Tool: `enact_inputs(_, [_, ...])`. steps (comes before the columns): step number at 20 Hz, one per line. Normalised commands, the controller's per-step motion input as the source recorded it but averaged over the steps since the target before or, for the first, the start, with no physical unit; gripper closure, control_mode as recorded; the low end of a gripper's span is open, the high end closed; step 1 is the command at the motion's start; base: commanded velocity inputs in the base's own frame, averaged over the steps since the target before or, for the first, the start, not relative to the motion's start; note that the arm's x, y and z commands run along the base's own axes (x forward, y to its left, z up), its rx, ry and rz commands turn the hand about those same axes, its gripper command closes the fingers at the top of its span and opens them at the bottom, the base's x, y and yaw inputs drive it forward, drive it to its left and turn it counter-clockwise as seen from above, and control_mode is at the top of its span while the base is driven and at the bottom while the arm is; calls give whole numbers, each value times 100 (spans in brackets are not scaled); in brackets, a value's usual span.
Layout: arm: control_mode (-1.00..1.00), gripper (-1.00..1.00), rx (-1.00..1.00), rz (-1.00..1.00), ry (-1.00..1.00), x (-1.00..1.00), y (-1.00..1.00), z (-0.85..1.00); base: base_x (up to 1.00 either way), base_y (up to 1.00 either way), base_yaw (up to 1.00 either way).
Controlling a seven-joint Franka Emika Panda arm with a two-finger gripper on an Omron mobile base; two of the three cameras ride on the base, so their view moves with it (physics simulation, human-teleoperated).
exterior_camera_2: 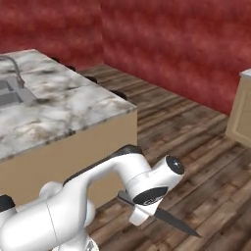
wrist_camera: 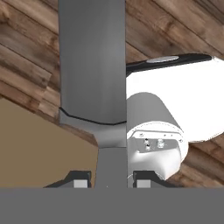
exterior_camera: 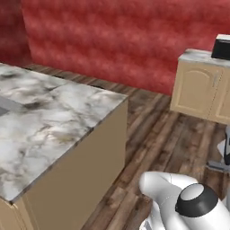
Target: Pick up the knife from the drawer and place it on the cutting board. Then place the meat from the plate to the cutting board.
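Knife (wrist_camera: 92,65) clamped in the end effector (wrist_camera: 112,179), blade pointing away

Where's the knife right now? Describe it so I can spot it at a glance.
Start at the marble-topped island counter and drop to the white robot arm low over the wooden floor in front of it. The small grey-bladed knife sticks out below the arm's end, pinched in the gripper. It is the one thin, dark, pointed sliver against the brown planks.
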Motion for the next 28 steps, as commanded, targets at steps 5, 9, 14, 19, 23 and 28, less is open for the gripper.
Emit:
enact_inputs(5, [100,100,0,0,0,0,0,0,69,-4,-39])
enact_inputs(9, [100,100,0,0,0,0,0,0,69,-1,-38])
enact_inputs(14, [100,100,0,0,0,0,0,0,72,0,-37])
enact_inputs(19, [100,100,0,0,0,0,0,0,79,0,-34])
enact_inputs(23, [100,100,0,0,0,0,0,0,90,-7,-30])
enact_inputs(28, [100,100,0,0,0,0,0,0,95,-11,-25])
